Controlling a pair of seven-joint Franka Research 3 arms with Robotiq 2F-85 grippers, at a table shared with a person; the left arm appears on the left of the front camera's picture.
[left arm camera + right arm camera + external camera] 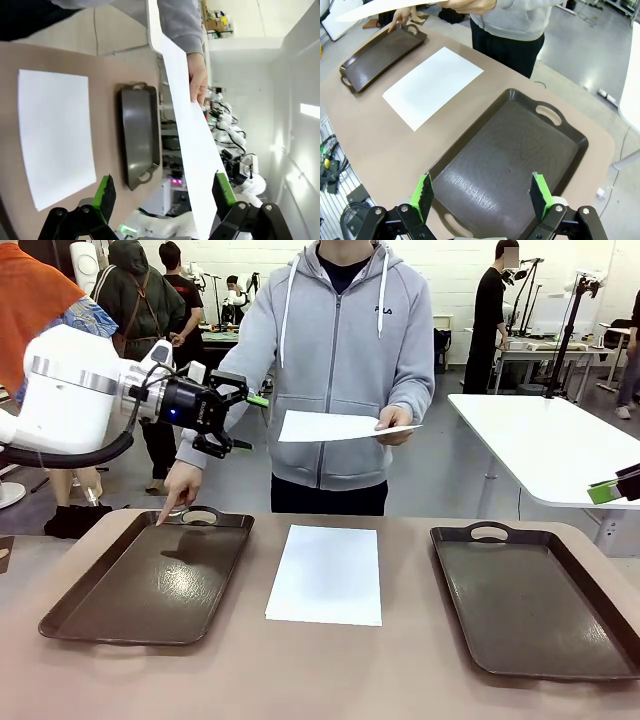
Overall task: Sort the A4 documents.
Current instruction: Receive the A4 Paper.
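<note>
Left fingers (106, 192) wide open, empty, held sheet (189, 131) just beyond tips; right fingers (424, 196) wide open, empty, over the right tray.

Overall light: bright, even indoor light from above, with no hard contrast.
Glare: a broad soft sheen lies on the left tray (150, 580), below the left gripper's fingers (240, 445); the flat sheet (325, 575) is a nearly featureless white.
Shadows: the pointing hand (180, 490) casts a faint shadow on that tray.
Left wrist view: the held sheet (192, 150), running up between the fingers, is washed out; a light strip far to their right is blown out.
Right wrist view: dull mottled reflections show on the right tray (510, 150), beyond the right gripper's fingers (425, 195); the table edge bows from the wide lens.
Focus: the pads at the bottom edge are slightly soft.
</note>
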